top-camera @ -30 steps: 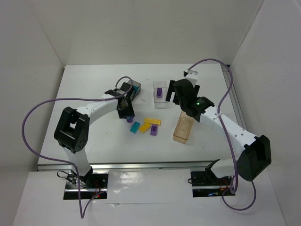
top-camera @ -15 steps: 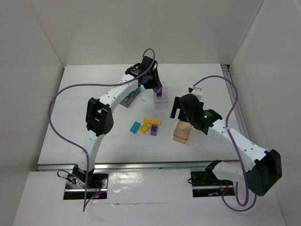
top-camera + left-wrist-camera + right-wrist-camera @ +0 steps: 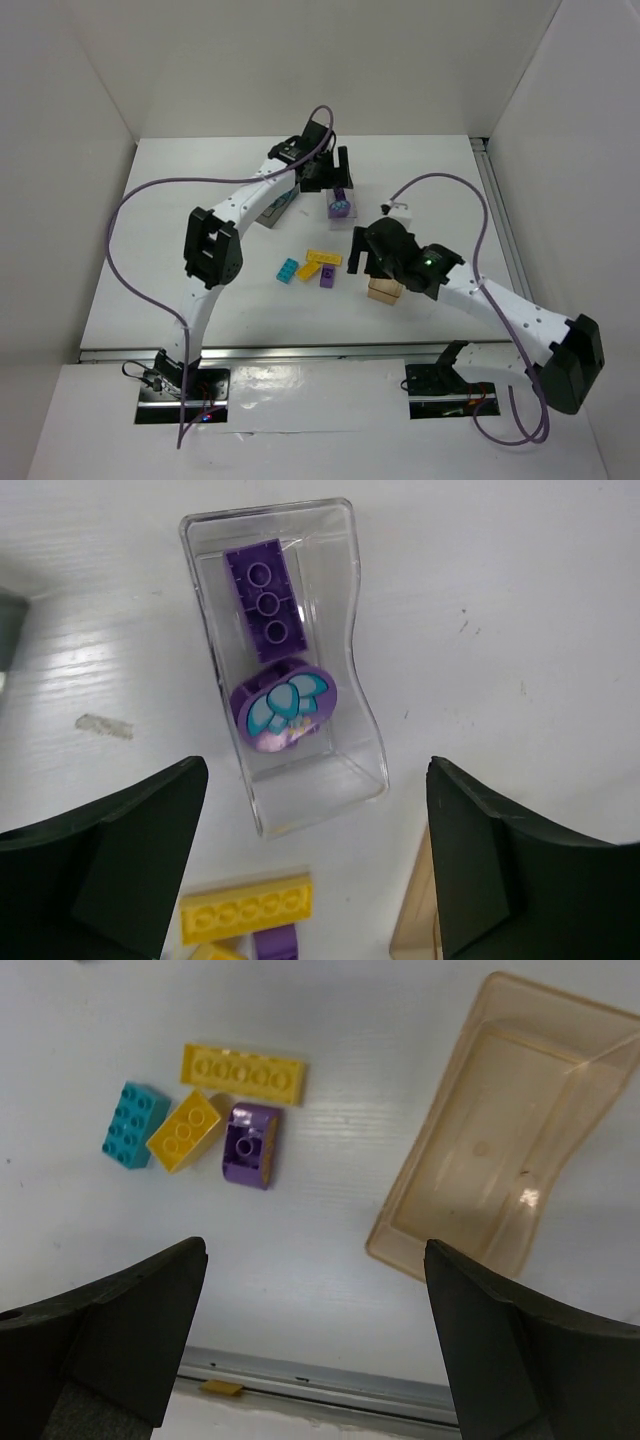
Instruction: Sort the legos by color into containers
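- Top view: the left gripper (image 3: 330, 180) hangs over the clear tray (image 3: 340, 212), with its fingers spread and holding nothing. The right gripper (image 3: 366, 262) hangs over the tan tray (image 3: 384, 291), also spread and empty.
- The dark tray (image 3: 272, 212) sits at 9 o'clock of the clear tray, partly under the left arm.
- Four pieces lie unsorted at 9 o'clock of the tan tray: the teal brick (image 3: 287, 269), the short yellow brick (image 3: 309, 269), the long yellow brick (image 3: 326, 258) and the loose purple brick (image 3: 327, 278).
- Risk: both arms are crowded near the table centre. If both reach for the cluster together, they are likely to collide.
- Left wrist view: the clear tray holds the stored purple brick (image 3: 265, 605). The round striped piece (image 3: 287, 702) touches it at 6 o'clock.
- Risk: a finger lowered off-centre may clip the tray wall and shove or tip the tray.
- Right wrist view: the tan tray is empty at 2 o'clock, and the cluster lies at 10 o'clock. The short yellow brick touches the teal brick and the loose purple brick.
- Risk: closing on one brick may drag a neighbour, so a wrong colour could end up in a tray.
- Surface: the table (image 3: 200, 200) is white and smooth, and bricks may slide on it. A metal rail (image 3: 300, 1378) borders the near edge.
- Room: plain white walls (image 3: 300, 60) enclose three sides.
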{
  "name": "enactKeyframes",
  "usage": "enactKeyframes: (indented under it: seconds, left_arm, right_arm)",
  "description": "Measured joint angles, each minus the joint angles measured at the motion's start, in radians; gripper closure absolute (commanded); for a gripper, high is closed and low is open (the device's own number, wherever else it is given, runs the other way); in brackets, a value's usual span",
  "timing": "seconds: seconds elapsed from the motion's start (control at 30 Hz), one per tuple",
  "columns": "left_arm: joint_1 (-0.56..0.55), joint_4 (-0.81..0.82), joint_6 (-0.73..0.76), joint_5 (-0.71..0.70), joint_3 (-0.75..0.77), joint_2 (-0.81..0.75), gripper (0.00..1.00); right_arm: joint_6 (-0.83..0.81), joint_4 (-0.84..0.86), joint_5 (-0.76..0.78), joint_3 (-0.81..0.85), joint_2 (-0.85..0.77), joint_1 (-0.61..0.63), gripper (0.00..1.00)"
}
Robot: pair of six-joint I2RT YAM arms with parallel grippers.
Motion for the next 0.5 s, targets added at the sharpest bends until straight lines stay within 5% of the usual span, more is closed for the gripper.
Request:
enactKeyframes:
  seconds: [0.23, 0.5]
  left_arm:
    - [0.017, 0.012, 0.043, -0.050, -0.166, -0.290, 0.06]
    - [0.151, 0.042, 0.051, -0.123, -0.447, -0.623, 0.06]
  right_arm:
    - [0.000, 0.097, -0.031, 0.060, 0.274, 0.180, 0.05]
    - [0.011, 0.261, -0.087, 0.173, 0.520, 0.256, 0.30]
